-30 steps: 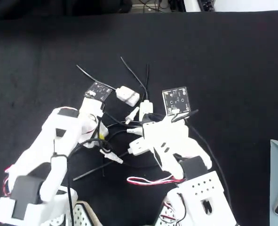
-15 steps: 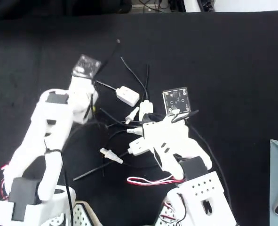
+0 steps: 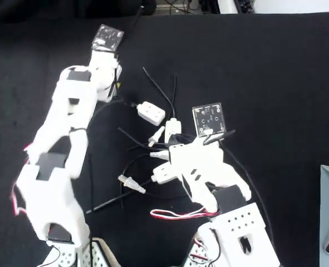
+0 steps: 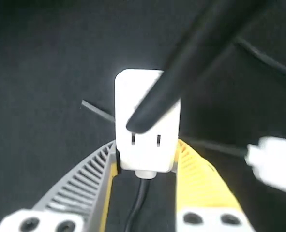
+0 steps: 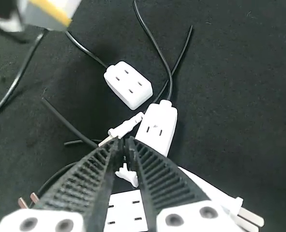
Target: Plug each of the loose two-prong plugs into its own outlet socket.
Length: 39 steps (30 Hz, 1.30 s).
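Our left hand (image 4: 146, 151) clamps the white plastic two-slot socket block (image 4: 138, 89) by its flat sides. We judge it light, rigid and slippery. Our right hand (image 5: 124, 143) is fully closed.

Even, bright light glares off the white outlet socket (image 4: 152, 157) against dark cloth (image 3: 275, 67).

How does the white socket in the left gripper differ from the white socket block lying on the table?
The held socket is clamped in the left gripper; the socket block lies free on the table, touched by no gripper. The held socket shows one pair of slots; the socket block shows several pairs. Both are white, each with a black cord.
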### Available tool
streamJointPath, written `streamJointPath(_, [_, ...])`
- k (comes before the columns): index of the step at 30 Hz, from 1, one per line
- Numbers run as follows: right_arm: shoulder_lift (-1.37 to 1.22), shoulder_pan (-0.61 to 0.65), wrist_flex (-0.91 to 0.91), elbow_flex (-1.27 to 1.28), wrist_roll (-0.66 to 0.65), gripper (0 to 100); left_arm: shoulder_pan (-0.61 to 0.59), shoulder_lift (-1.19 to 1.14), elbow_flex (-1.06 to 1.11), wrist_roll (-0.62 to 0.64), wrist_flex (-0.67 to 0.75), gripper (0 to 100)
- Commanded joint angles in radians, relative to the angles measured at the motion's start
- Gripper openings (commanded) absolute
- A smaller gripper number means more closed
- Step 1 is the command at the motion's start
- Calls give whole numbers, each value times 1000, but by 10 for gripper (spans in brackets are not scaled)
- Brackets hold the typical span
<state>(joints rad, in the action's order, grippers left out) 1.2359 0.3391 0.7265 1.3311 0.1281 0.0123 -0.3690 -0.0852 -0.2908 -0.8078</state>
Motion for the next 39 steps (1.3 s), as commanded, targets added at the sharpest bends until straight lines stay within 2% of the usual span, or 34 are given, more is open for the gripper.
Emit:
streamJointPath(1, [7, 9, -23, -2, 6, 15, 22, -146, -265, 8, 17, 39])
streamJointPath(3, [5, 9, -23, -2, 5, 15, 28, -209, -335, 9, 11, 80])
streamJointPath(5, [5, 9, -23, -2, 3, 15, 27, -255, -401, 15, -34, 180])
streamJointPath(8, [5, 9, -23, -2, 3, 15, 8, -290, -493, 140, -129, 328])
streamJointPath(10, [5, 9, -23, -2, 3, 15, -10, -290, -562, 176, -210, 348])
streamJointPath(17, [5, 9, -23, -2, 3, 15, -15, -290, -783, 141, -529, 349])
streamJointPath(21, [5, 8, -23, -2, 3, 15, 39, -299, -872, 28, -707, 349])
streamJointPath(24, [13, 5, -20, -4, 3, 15, 87, -302, -881, -104, -764, 349])
streamJointPath(33, [15, 3, -17, -4, 2, 15, 153, -430, -848, -430, -747, 350])
streamJointPath(39, [15, 3, -17, -4, 2, 15, 188, -522, -881, -474, -687, 351])
